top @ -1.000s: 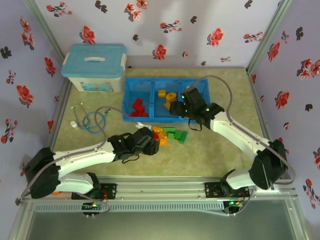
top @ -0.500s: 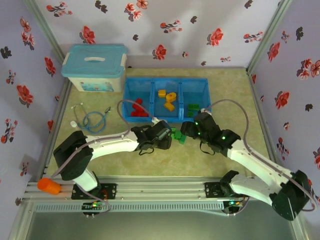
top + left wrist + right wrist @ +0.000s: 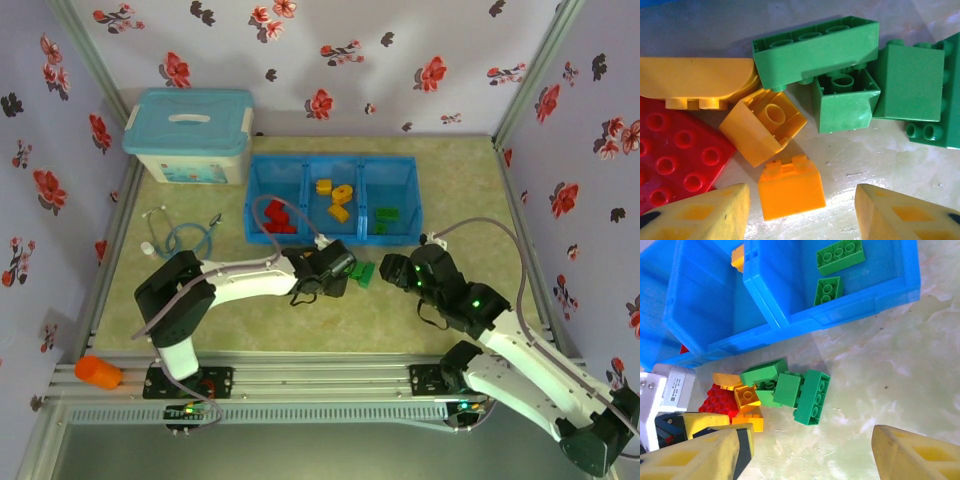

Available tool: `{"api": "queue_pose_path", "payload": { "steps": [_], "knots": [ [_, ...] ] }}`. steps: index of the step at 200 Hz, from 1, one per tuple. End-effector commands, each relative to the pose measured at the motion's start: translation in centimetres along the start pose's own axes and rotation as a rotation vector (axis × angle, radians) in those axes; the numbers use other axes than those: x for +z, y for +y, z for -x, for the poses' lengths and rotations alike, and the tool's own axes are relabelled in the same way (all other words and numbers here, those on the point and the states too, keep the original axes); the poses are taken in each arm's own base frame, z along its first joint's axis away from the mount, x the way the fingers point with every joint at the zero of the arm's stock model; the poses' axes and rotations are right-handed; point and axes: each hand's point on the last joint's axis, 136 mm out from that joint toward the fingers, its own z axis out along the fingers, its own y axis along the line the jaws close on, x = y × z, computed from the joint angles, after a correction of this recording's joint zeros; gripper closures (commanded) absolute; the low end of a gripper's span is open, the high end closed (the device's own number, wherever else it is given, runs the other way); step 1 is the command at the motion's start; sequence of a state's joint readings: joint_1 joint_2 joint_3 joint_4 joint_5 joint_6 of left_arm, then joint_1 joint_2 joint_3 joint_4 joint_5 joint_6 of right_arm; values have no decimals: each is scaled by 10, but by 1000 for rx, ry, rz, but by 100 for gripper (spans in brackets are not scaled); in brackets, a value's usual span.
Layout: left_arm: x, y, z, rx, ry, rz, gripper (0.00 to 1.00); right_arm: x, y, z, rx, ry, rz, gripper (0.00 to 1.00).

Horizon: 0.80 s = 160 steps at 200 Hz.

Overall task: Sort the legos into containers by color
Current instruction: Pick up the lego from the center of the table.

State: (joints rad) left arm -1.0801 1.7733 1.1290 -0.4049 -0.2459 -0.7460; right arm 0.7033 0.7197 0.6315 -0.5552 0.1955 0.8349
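While the left gripper (image 3: 800, 215) keeps its yellow fingers (image 3: 705, 212) spread astride a small orange plastic brick (image 3: 791, 192), not pinching it, the right gripper (image 3: 805, 455) hangs spread and empty. Red, yellow and green loose legos (image 3: 785, 390) crowd tightly at six o'clock of the bright blue three-compartment tray (image 3: 860, 300). It holds a few bricks sorted by colour, so I judge about half is left. A pale-blue lidded box (image 3: 190, 135) sits at ten o'clock, right beside the tray.

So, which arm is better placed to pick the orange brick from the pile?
Probably left. The left gripper, open, straddles the orange brick from above; the right gripper hovers over bare table nearby.
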Motion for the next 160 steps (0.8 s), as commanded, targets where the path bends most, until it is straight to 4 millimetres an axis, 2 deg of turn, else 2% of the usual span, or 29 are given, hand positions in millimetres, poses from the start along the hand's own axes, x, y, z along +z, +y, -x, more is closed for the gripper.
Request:
{"api": "queue_pose_path", "payload": {
  "steps": [1, 72, 82, 96, 108, 160],
  "knots": [
    [4, 8, 0, 40, 9, 71, 43, -1, -8, -2, 13, -8, -30, 30],
    [17, 5, 1, 62, 24, 85, 52, 2, -7, -7, 31, 3, -15, 30],
    [18, 4, 1, 63, 26, 88, 57, 2, -8, -8, 32, 3, -16, 31],
    [18, 4, 0, 66, 31, 90, 68, 2, -9, -8, 34, 0, -15, 31],
    [13, 4, 1, 67, 29, 94, 72, 2, -11, -9, 37, -3, -18, 31],
    [-27, -1, 28, 77, -57, 67, 72, 4, -12, -13, 49, -3, -5, 31]
  ]
}}
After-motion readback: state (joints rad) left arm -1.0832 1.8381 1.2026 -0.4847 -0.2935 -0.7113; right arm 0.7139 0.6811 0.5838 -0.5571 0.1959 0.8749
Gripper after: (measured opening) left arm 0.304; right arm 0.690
